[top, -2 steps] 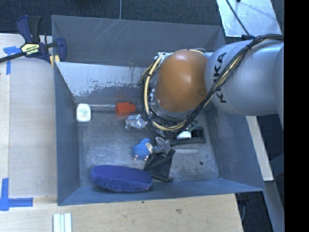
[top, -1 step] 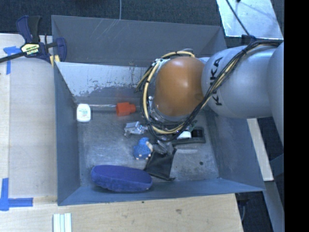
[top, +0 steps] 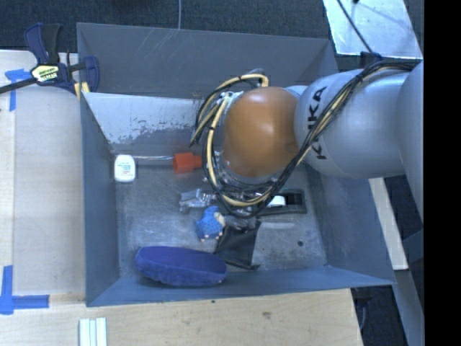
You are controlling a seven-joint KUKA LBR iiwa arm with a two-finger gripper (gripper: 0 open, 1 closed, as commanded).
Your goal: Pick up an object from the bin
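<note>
Here we are over the bin [top: 101, 215], and the big silver arm [top: 360, 121] reaches in across the right wall. Its wrist is turned straight down, which by my reading lets the gripper [top: 238, 242] meet the floor squarely. The smooth, rounded orange cover [top: 259, 132] and a loop of yellow and black cables [top: 212, 121] sit right on top of it, so only a dark lower end pokes out, low over the middle of the floor and towards the near wall. Is it open or closed? I cannot tell, the cover hides that, and nothing can be seen gripped in it.

The likeliest target is a small, knobbly blue lump [top: 208, 224] just beside that dark end, on the side of the left wall. A little further towards the far wall lies a small, shiny, angular metal piece [top: 193, 200].

The rest lies loose on the scuffed grey metal floor. A soft, dark blue pouch [top: 180, 267] is slumped along the foot of the near wall, probably where the sloping side lets it settle. A clear tube with a red cap [top: 186, 161] lies flat along the foot of the far wall, a fair resting place for a round thing. A small white pot [top: 124, 169] sits at the tube's left end. A black and white block [top: 289, 202] rests flat near the right wall, partly under the wrist
</note>
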